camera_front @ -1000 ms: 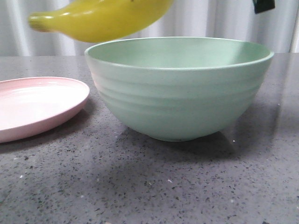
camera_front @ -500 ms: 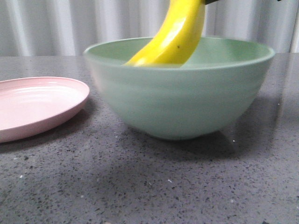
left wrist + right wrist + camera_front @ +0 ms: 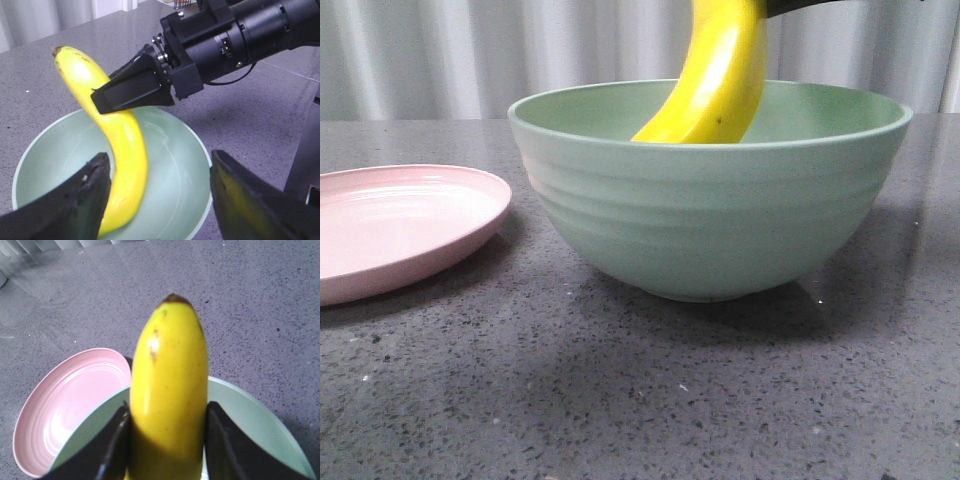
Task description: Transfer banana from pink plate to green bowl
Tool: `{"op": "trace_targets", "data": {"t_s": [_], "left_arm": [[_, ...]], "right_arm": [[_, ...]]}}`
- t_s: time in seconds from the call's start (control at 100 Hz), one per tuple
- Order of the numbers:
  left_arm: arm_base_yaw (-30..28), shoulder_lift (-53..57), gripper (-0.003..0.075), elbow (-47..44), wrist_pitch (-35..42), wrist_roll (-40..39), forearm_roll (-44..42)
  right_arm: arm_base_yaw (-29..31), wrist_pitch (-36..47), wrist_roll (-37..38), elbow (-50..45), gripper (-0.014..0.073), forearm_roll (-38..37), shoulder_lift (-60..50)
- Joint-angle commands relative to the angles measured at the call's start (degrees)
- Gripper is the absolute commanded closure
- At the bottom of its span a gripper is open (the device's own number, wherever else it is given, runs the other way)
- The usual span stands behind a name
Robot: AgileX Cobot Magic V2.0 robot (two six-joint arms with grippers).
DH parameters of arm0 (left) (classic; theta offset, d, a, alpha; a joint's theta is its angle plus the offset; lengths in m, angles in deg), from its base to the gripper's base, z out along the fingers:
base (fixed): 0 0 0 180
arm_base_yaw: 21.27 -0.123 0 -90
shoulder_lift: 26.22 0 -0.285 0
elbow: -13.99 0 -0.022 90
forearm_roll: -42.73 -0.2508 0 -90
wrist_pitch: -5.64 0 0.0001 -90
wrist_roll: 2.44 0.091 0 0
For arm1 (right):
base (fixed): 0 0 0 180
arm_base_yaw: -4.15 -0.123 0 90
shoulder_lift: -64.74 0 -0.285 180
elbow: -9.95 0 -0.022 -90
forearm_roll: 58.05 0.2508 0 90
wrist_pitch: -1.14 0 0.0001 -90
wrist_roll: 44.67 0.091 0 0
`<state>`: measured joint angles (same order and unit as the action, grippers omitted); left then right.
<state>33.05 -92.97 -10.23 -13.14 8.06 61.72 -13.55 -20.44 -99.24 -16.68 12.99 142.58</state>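
My right gripper [image 3: 169, 440] is shut on the yellow banana [image 3: 170, 370] and holds it steeply tilted, dark tip up. In the front view the banana [image 3: 720, 80] dips behind the rim of the green bowl [image 3: 710, 220]. In the left wrist view its lower end [image 3: 127, 170] is down inside the bowl [image 3: 175, 165], with the right gripper [image 3: 102, 97] clamped on its upper half. My left gripper [image 3: 159, 200] is open and empty above the bowl. The pink plate [image 3: 400, 225] lies empty left of the bowl and also shows in the right wrist view [image 3: 70, 400].
The bowl and plate stand on a grey speckled countertop [image 3: 620, 400]. A white corrugated wall [image 3: 440, 60] runs behind it. The black right arm [image 3: 250, 35] reaches over the bowl.
The banana has swung from lying level above the bowl's left rim to steeply tilted with its lower end inside the bowl. The bowl has shifted slightly to the right.
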Motion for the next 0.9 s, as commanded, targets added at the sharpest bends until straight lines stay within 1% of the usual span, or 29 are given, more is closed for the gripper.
{"op": "trace_targets", "data": {"t_s": [0.0,0.03,0.39,0.53,0.66,0.76,0.83,0.89], "left_arm": [[0.5,1.1,0.0319,2.0,4.3,-0.1,0.4],[0.5,1.1,0.0319,2.0,4.3,-0.1,0.4],[0.5,1.1,0.0321,2.0,4.3,-0.1,0.4],[0.5,1.8,0.0332,2.0,5.0,-0.1,0.4],[0.5,3.3,0.0405,2.0,5.0,-0.1,0.4],[0.5,5.1,0.0467,2.0,4.9,-0.1,0.4],[0.5,6.6,0.0542,1.9,4.9,-0.1,0.6],[0.5,8.0,0.0641,1.7,4.9,-0.1,0.5]], "right_arm": [[0.2,1.1,-0.8,1.7,0.0269,1.0,-1.1],[0.2,1.1,-0.8,1.7,0.0257,1.0,-1.1],[0.2,1.9,-0.8,1.7,0.0262,1.0,-1.3],[0.2,1.6,-0.8,1.7,0.0262,-1.0,-2.8],[0.2,3.3,-0.8,1.7,0.0262,-3.9,-5.3],[0.2,3.2,-0.8,1.7,0.0262,-4.3,-7.2],[0.2,2.0,-0.8,1.7,0.0263,-5.5,-8.7],[0.2,0.9,-0.8,1.7,0.0276,-7.2,-10.1]]}}
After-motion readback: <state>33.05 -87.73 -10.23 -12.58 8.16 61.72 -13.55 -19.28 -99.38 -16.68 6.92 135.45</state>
